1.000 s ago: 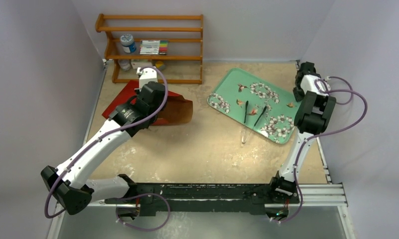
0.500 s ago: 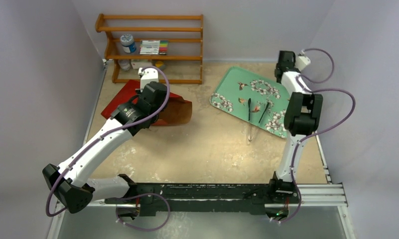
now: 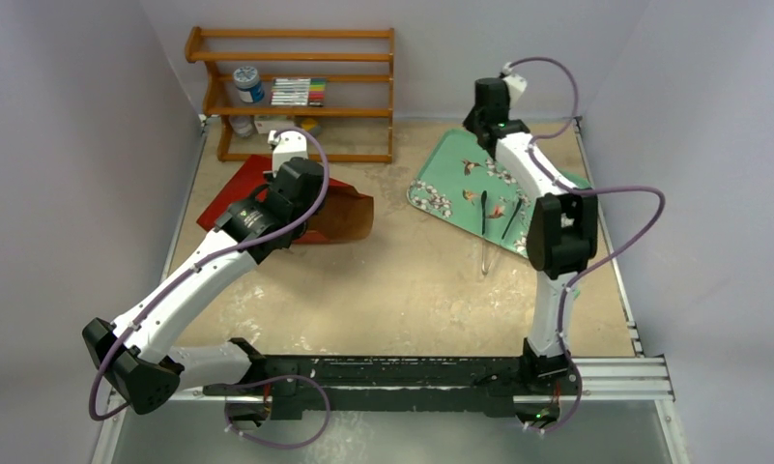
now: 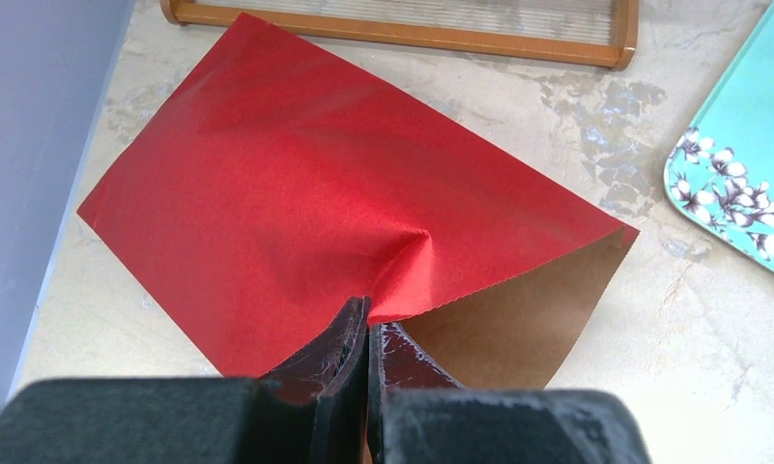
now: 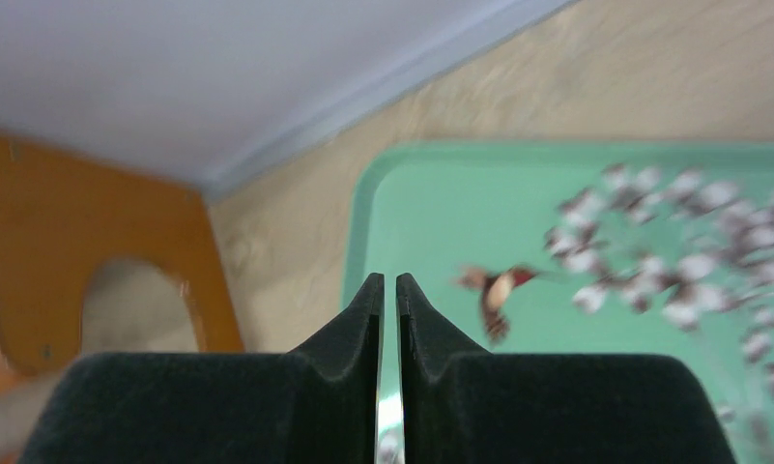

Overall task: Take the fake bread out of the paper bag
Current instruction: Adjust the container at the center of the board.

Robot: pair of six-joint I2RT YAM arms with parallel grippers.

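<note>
On table (image 3: 402,290), far left, left gripper (image 4: 366,327) clenched on bag (image 4: 296,193) upper rim, mouth lifted open; right gripper (image 5: 388,285) hovers all but clenched over tray (image 5: 431,213) far corner.

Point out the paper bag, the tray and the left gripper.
paper bag (image 4: 296,193): left wrist view, red outer face.
tray (image 5: 431,222): right wrist view, bare green corner.
left gripper (image 4: 366,324): left wrist view, between its fingertips.

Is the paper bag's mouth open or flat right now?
Open: the left gripper, shut, pinches the paper bag rim up, and brown lining shows.
</note>
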